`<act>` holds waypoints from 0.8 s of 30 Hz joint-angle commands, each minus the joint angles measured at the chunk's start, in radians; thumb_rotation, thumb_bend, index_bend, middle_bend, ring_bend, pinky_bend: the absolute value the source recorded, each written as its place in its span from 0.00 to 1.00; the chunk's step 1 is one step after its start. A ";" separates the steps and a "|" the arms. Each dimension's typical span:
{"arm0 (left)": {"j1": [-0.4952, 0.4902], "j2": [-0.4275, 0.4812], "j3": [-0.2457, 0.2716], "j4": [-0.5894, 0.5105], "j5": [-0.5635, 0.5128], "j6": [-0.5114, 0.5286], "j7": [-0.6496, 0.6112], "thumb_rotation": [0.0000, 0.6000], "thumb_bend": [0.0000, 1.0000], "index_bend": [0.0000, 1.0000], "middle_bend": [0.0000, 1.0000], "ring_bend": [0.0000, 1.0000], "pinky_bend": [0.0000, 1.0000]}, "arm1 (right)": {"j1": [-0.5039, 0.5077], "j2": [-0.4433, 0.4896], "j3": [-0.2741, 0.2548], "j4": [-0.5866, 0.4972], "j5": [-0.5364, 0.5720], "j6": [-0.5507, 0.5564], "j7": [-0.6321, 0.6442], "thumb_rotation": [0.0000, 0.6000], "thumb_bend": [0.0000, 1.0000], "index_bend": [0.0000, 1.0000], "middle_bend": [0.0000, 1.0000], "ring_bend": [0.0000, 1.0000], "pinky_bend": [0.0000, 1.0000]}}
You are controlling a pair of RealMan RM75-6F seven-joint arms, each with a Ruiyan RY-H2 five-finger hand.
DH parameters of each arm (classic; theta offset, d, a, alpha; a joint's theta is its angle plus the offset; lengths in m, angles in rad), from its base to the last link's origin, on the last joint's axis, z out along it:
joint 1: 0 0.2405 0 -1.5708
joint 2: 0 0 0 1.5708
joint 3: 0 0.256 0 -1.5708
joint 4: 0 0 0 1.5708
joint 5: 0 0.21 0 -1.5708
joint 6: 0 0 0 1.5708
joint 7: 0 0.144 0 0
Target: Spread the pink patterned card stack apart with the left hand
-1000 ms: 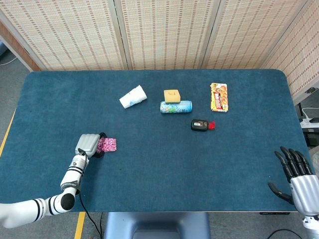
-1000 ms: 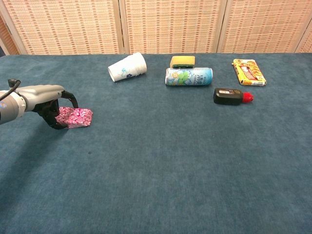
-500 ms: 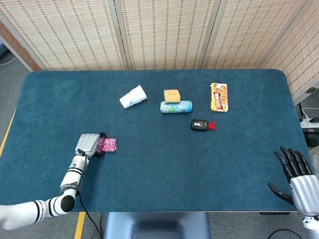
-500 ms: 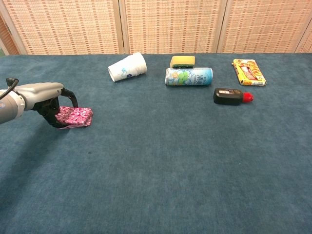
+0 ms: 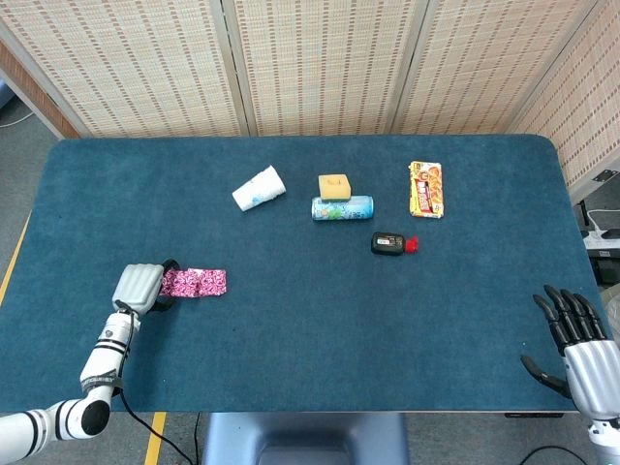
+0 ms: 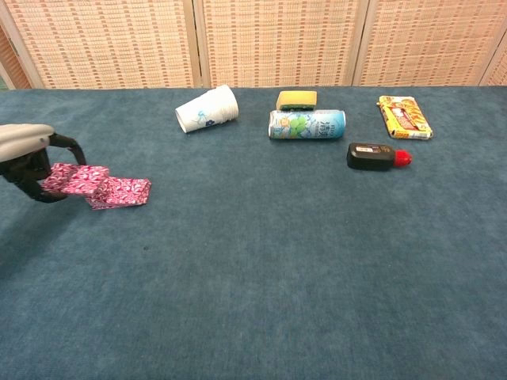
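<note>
Some of the pink patterned cards (image 5: 195,283) (image 6: 101,184) are in my left hand, the rest lie stacked on the blue table, near its left side. My left hand (image 5: 139,288) (image 6: 27,150) holds the top cards between its dark fingers, just above the table. My right hand (image 5: 574,341) hovers at the table's near right corner, fingers spread and holding nothing; the chest view does not show it.
A tipped paper cup (image 5: 259,188) (image 6: 207,108), a yellow sponge (image 5: 334,185) (image 6: 296,100), a lying can (image 5: 342,208) (image 6: 307,124), a snack pack (image 5: 426,189) (image 6: 404,116) and a small black bottle with a red cap (image 5: 393,243) (image 6: 379,157) lie across the far half of the table.
My left hand has lifted and moved left, carrying the top cards with it. The compact stack is now split in two, part in my hand and the rest on the table.
</note>
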 commanded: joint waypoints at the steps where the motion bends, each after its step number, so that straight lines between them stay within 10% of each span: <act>1: 0.034 0.021 0.019 0.030 0.035 0.004 -0.043 1.00 0.32 0.41 1.00 1.00 1.00 | 0.000 0.000 -0.001 0.000 0.000 -0.001 -0.002 1.00 0.13 0.08 0.03 0.00 0.09; 12: 0.070 -0.036 0.029 0.194 0.048 -0.058 -0.069 1.00 0.32 0.39 1.00 1.00 1.00 | -0.001 -0.001 0.001 -0.002 0.002 0.001 -0.001 1.00 0.13 0.08 0.03 0.00 0.09; 24: 0.082 -0.035 0.015 0.212 0.043 -0.111 -0.055 1.00 0.31 0.12 1.00 1.00 1.00 | -0.002 -0.001 0.001 0.000 0.002 0.003 0.003 1.00 0.13 0.08 0.03 0.00 0.09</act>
